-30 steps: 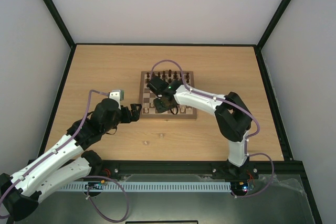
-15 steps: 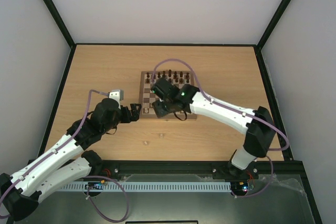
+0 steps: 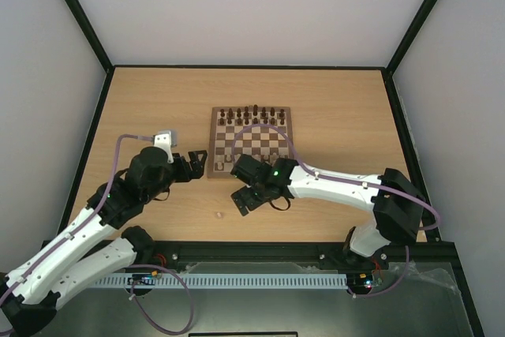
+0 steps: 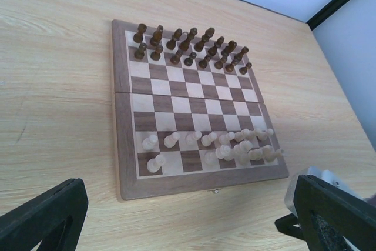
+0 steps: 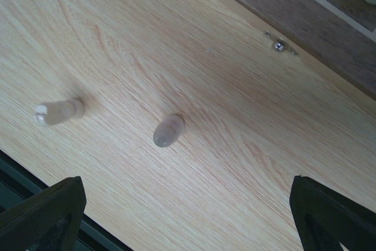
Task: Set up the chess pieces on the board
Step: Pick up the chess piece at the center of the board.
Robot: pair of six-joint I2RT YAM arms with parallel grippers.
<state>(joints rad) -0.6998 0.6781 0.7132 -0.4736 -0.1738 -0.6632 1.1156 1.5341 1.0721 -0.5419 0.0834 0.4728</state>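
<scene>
Chess pieces [image 5: 167,130]: 2 rest on the table [image 5: 235,174] beside the board [image 5: 305,22]; both arms' jaws wide.

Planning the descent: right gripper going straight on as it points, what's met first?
Probably the pale chess piece lying on the table, roughly centred ahead of the open right gripper; depth unclear.

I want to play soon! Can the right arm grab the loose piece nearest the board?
Probably yes. Its open end effector hangs right over that piece, nothing in between.
</scene>
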